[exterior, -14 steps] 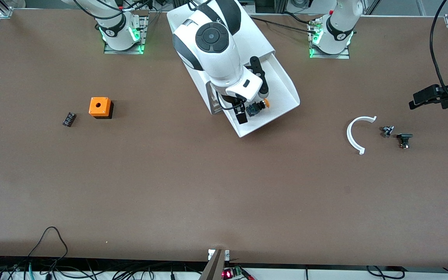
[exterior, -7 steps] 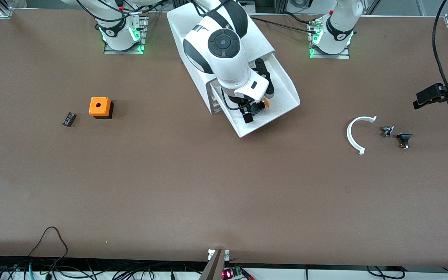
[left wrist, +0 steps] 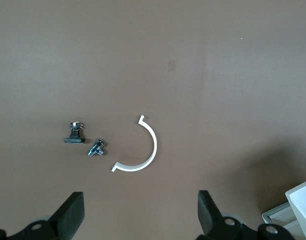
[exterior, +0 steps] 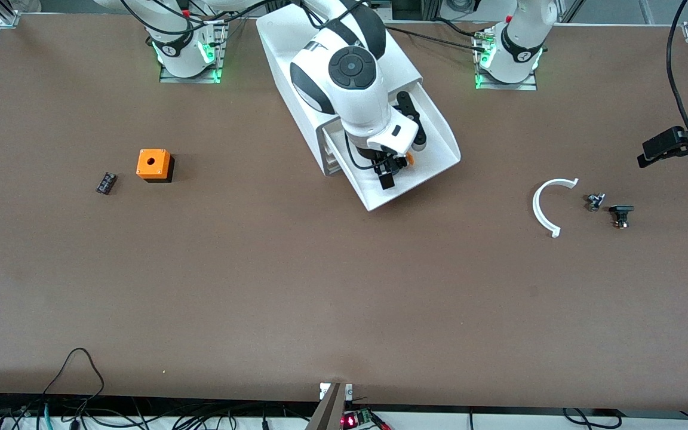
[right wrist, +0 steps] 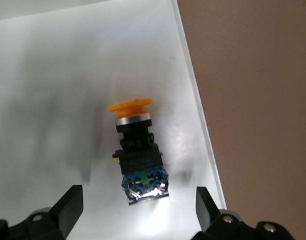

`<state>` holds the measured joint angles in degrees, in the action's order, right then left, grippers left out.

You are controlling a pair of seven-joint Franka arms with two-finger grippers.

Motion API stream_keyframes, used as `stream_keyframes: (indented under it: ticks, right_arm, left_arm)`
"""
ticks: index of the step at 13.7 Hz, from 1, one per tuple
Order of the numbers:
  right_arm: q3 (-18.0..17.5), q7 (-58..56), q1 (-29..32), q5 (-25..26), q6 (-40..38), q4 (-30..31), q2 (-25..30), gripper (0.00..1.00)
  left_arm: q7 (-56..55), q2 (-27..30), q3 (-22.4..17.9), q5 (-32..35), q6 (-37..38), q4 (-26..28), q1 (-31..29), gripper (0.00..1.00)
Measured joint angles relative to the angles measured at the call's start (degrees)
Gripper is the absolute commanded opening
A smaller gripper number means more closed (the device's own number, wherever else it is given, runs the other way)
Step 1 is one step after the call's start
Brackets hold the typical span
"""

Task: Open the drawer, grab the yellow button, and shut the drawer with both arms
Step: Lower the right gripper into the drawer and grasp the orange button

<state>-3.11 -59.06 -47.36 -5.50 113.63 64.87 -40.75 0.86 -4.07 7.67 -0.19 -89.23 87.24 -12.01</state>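
My right end effector (exterior: 387,171) hangs over the drawer (exterior: 433,134), which is pulled out of the white cabinet (exterior: 287,42) and lies open. Its two black fingers (right wrist: 68,207) stand wide apart and hold nothing. The button (right wrist: 138,150) lies on its side on the drawer's white floor, directly under that end effector and between the two fingers, touching neither; its orange cap (exterior: 408,159) points toward the drawer's side wall at the left arm's end. My left end effector (exterior: 675,146) waits above the worktop (exterior: 320,286) at the left arm's end, fingers (left wrist: 70,215) also spread and empty, over a white curved strip (left wrist: 143,155) and two small black parts (left wrist: 85,142).
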Motion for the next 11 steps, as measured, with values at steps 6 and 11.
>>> stream_keyframes:
  ticks: [6, 11]
  right_arm:
    - [1.0, 0.0, -1.3, 0.0, 0.0, 0.0, -0.9, 0.76]
    - [1.0, 0.0, -1.6, 0.0, 0.0, -0.1, -0.9, 0.48]
  left_arm:
    - [0.0, 0.0, 0.0, 0.0, 0.0, 0.0, 0.0, 1.00]
    - [0.0, 0.0, 0.0, 0.0, 0.1, 0.0, 0.0, 1.00]
